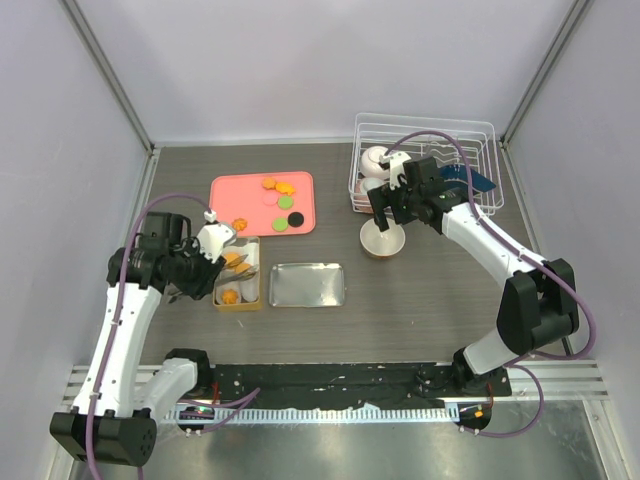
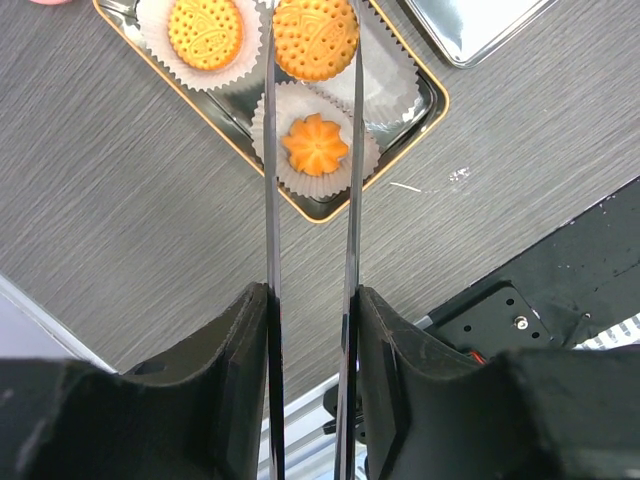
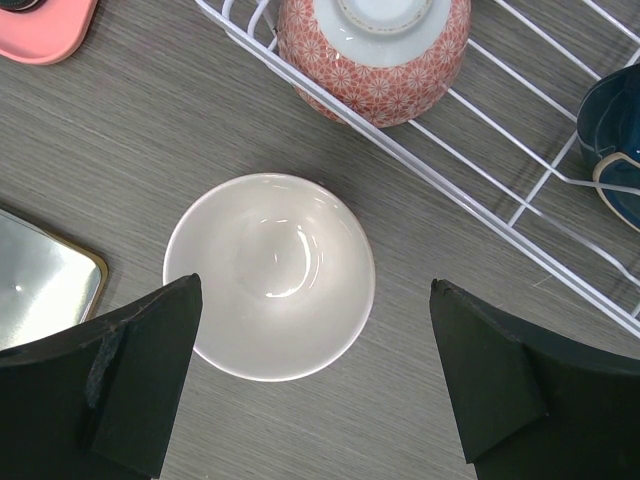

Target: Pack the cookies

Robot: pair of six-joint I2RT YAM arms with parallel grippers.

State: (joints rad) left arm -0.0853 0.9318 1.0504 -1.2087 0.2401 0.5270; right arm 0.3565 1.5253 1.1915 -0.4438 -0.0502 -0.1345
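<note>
My left gripper is shut on metal tweezers, whose two long blades reach over the gold-rimmed tin. Between the blade tips is a round orange cookie, above a white paper cup. A flower-shaped orange cookie and another round one lie in paper cups in the tin. Several cookies stay on the pink tray: orange, pink, green and black. My right gripper stands open over a white bowl, touching nothing.
The tin's silver lid lies to the right of the tin. A white wire rack at the back right holds a red-patterned bowl and a blue cup. Walls close in on both sides.
</note>
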